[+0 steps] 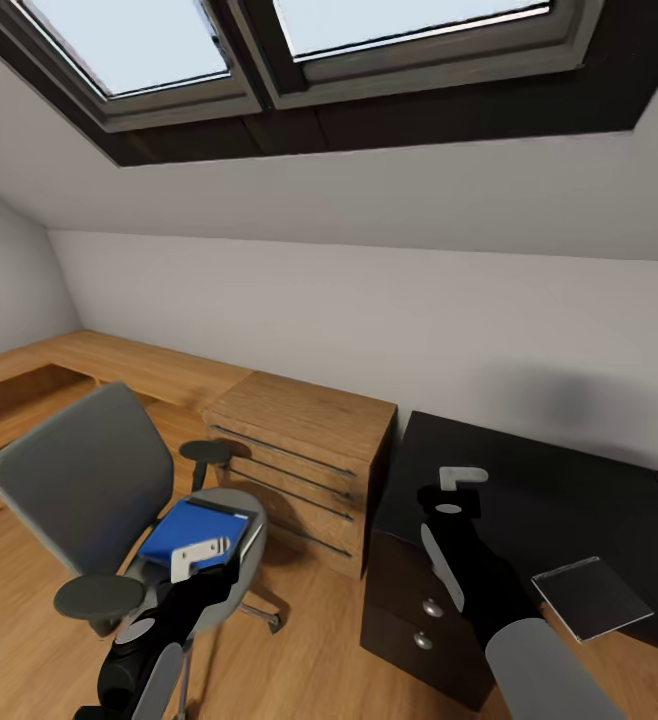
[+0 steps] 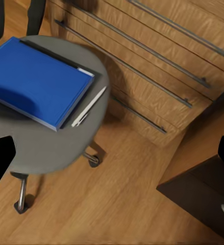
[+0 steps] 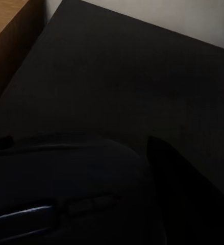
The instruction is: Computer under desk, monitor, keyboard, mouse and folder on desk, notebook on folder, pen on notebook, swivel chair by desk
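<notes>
The left gripper (image 1: pixel 201 556) is hovering over the blue folder (image 1: pixel 194 532) on the swivel chair (image 1: pixel 79 480) at lower left; its opening is unclear. Next, judging: descending and grasping the folder's edge.

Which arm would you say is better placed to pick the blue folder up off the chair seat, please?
Probably the left: the left gripper hangs over the swivel chair beside the folder, while the right gripper is over the desk.
</notes>
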Motion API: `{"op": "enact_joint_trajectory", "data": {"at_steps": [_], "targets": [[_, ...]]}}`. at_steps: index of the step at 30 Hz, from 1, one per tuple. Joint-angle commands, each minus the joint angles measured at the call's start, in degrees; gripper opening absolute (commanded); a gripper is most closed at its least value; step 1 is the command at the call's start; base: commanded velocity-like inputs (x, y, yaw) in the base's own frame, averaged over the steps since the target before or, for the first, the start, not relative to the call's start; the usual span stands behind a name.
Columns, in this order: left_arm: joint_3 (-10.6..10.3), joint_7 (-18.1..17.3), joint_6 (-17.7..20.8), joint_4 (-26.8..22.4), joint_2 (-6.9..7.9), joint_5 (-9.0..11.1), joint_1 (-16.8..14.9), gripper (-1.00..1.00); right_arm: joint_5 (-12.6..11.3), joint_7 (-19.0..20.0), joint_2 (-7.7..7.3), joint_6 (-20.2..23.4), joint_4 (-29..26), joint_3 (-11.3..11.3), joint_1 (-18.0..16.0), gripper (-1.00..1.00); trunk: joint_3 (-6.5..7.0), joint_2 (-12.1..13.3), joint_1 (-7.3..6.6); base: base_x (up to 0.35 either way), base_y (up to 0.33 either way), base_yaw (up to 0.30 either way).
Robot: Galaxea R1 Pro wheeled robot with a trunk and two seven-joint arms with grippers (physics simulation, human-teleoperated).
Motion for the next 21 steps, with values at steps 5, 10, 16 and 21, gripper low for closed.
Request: {"op": "enact_joint_trajectory", "data": {"at_steps": [5, 10, 16, 21], "targets": [[0.0, 0.6, 0.2, -0.1, 0.01, 0.6, 0.0, 1.00, -0.4, -0.5, -0.07, 0.2, -0.1, 0.1, 0.0, -1.00, 0.85, 2.0, -1.13, -0.340, -0.054, -0.072], [0.0, 0.5, 0.2, -0.1, 0.01, 0.6, 0.0, 1.00, -0.4, -0.5, 0.00, 0.3, -0.1, 0.2, 0.0, -1.00, 1.77, 4.0, -2.23, -0.336, -0.009, -0.236], [0.0, 0.5, 0.3, 0.0, 0.06, 0.6, 0.0, 1.00, -0.4, -0.5, 0.12, 0.4, -0.2, 0.1, 0.0, -1.00, 2.49, 5.6, -3.11, -0.083, -0.001, -0.073], [0.0, 0.5, 0.3, 0.1, 0.23, 0.6, 0.0, 1.00, -0.3, -0.5, -0.22, 0.3, -0.2, -6.5, 0.0, -1.00, 2.49, 5.6, -3.11, -0.001, 0.000, -0.164]]}}
